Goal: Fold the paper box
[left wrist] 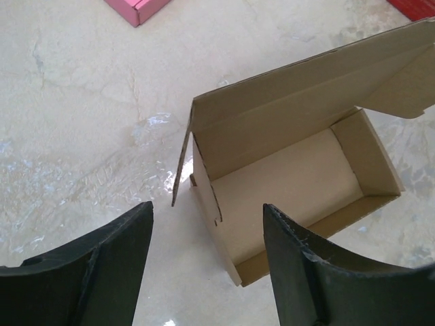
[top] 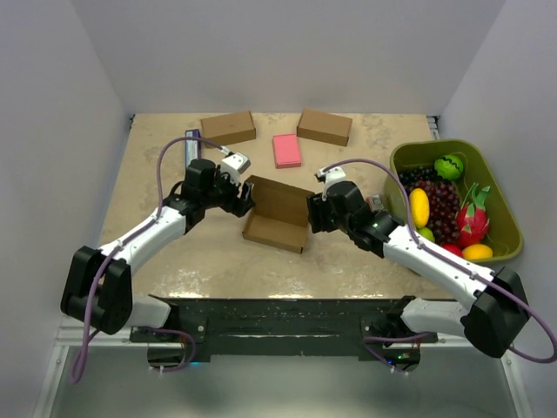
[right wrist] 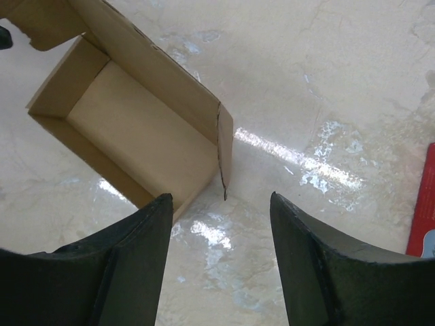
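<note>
We see a beige marbled table (top: 157, 157) carrying everything. The left arm (top: 148, 235) and the right arm (top: 435, 261) both reach in towards its middle from the near edge. A green basket (top: 432, 146) of fruit sits at the right side.

The paper box (top: 280, 209) lies at the table's centre between the two arms. It is an open brown tray with its walls up and its lid flap standing along the far side.

The left gripper (left wrist: 207, 210) is at the box's left end with its jaws spread wide and nothing pinched between them. The near left corner of the tray shows in the gap. One of its fingers (left wrist: 319, 272) overlaps the front wall in the wrist view, but we cannot tell whether it touches.

The right gripper (right wrist: 221, 200) is at the box's right end, its jaws likewise apart and holding nothing. The loose side flap at that corner stands just ahead of the gap.

Near the far edge we find two small closed brown boxes (top: 228, 127) (top: 325, 127). A pink pad (top: 286, 150) lies between them.
</note>
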Controlling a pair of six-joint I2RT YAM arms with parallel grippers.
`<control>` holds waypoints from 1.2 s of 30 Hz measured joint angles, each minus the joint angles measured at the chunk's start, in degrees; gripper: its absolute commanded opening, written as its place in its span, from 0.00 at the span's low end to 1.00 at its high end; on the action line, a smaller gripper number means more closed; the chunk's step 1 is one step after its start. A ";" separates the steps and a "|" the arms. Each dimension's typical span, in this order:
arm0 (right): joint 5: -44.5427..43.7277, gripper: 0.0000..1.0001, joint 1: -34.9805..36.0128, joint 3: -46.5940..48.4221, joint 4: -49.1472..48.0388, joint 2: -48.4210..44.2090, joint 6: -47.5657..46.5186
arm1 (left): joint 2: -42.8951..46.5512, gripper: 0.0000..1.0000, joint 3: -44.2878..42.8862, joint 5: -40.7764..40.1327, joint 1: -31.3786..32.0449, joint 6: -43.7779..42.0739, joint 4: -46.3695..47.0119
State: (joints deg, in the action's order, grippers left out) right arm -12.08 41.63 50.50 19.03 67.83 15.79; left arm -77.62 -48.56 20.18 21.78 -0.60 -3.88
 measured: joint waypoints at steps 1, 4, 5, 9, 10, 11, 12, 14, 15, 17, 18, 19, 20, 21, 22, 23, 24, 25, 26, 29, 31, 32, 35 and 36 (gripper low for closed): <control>-0.48 0.59 0.00 -0.57 -0.76 0.44 0.17 | -0.28 0.67 0.00 -0.57 0.00 0.00 0.02; -1.51 0.57 0.00 -1.77 -2.43 1.99 0.70 | -0.94 0.62 0.00 -1.60 0.04 0.04 0.07; -1.95 0.56 0.00 -1.99 -2.93 2.45 0.79 | -1.16 0.61 0.00 -1.70 0.07 0.33 0.20; -2.97 0.50 -0.02 -2.14 -4.87 3.85 1.11 | -2.05 0.52 0.00 -1.86 0.13 1.27 1.73; -3.23 0.48 0.00 -2.14 -5.38 4.09 1.14 | -2.23 0.50 0.00 -1.86 0.13 1.44 2.05; -3.45 0.45 0.00 -2.16 -5.88 4.28 1.18 | -2.36 0.47 0.00 -1.86 0.13 1.57 2.25; -3.52 0.43 0.00 -2.16 -6.34 4.50 1.18 | -2.56 0.43 0.00 -1.81 0.15 1.66 2.60; -3.56 0.38 -0.02 -2.16 -7.13 4.96 1.27 | -2.80 0.40 0.00 -1.79 0.17 2.03 3.04; -3.54 0.36 0.00 -2.16 -7.30 5.18 1.29 | -2.95 0.33 0.00 -1.77 0.28 2.10 3.19; -3.54 0.26 -0.02 -2.16 -7.67 5.70 1.38 | -3.23 0.26 0.00 -1.73 0.50 2.49 3.45; -3.54 0.21 0.00 -2.16 -7.74 5.92 1.29 | -3.39 0.17 0.00 -1.70 0.68 2.71 3.54; -3.48 0.17 -0.02 -2.16 -7.87 6.10 1.40 | -3.54 0.12 0.00 -1.75 0.83 2.86 3.63; -3.48 0.10 0.00 -2.16 -7.93 6.27 1.49 | -3.80 0.08 0.00 -1.79 1.03 2.93 3.76; -3.48 0.08 0.00 -2.16 -8.07 6.45 1.60 | -4.04 0.00 0.00 -1.88 1.20 3.19 3.80; -3.48 0.07 0.00 -2.16 -8.15 6.62 1.44 | -4.31 0.00 0.00 -2.01 1.36 3.43 3.89; -3.58 0.05 0.00 -2.16 -8.35 6.88 1.68 | -4.55 0.00 0.00 -2.12 1.57 3.85 4.13; -3.80 0.05 -0.02 -2.16 -8.41 7.13 1.79 | -4.70 0.00 0.00 -2.56 1.75 4.15 4.48; -4.20 0.04 -0.02 -2.16 -8.59 7.34 1.86 | -4.81 0.00 0.00 -2.97 1.95 4.63 4.66; -4.61 0.03 -0.02 -2.14 -8.74 7.52 1.92 | -4.87 0.00 0.00 -3.39 2.12 5.40 4.79; -6.03 0.01 0.00 -1.99 -9.09 8.11 2.49 | -4.92 0.00 0.00 -5.05 2.86 8.24 5.20; -6.97 0.00 -0.02 -1.84 -9.27 8.52 3.04 | -4.92 0.00 0.02 -6.93 3.74 10.45 5.79; -7.52 0.00 -0.04 -1.73 -9.25 8.72 3.34 | -4.90 0.00 0.04 -8.04 4.35 11.54 6.25; -9.90 0.00 -0.07 -0.85 -9.31 9.64 4.17 | -4.87 0.00 0.98 -12.44 6.69 14.36 8.70; -10.99 0.00 -0.11 -0.39 -9.29 9.99 4.26 | -4.90 0.00 1.33 -13.75 7.39 14.99 9.53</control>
State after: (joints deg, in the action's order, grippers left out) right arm -23.07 41.52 50.11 9.74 77.82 20.05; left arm -82.52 -47.22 6.44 29.17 14.39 5.65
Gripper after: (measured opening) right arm 0.026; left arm 0.022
